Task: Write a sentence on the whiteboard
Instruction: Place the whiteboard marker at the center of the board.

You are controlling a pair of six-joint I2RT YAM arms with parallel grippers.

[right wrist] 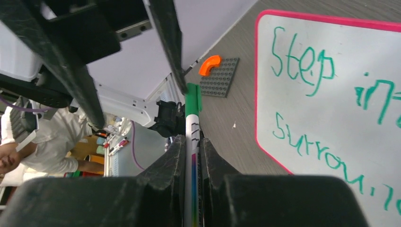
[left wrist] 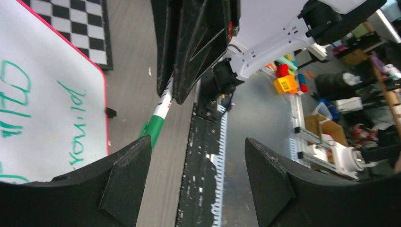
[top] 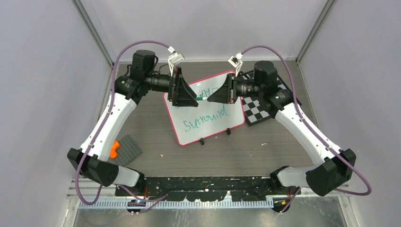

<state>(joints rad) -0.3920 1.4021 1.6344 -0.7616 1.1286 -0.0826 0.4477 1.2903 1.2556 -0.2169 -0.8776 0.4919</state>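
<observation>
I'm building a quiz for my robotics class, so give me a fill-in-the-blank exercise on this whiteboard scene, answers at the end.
The right gripper is shut on a marker whose cap is ___.
The left gripper has its jaws ___.
The sentence on the whiteboard starts with the word ___.
Missing words: green; open; Step.

Whiteboard [top: 203,135] propped up at a tilt at mid-tabletop [top: 236,153]. Sentence [top: 205,122] on it in two lines, second line toward 6 o'clock. Two clips [top: 202,141] at its 6 o'clock edge. Checkered board [top: 265,108] just beside it at 3 o'clock. Studded plate [top: 128,151] well apart at 8 o'clock, curved piece [top: 113,149] on plate's 9 o'clock edge. Left pincer [top: 195,99] and right pincer [top: 209,98] above whiteboard's 12 o'clock half, tips facing. Marker [top: 201,98] between them, clamped in right pincer.
</observation>
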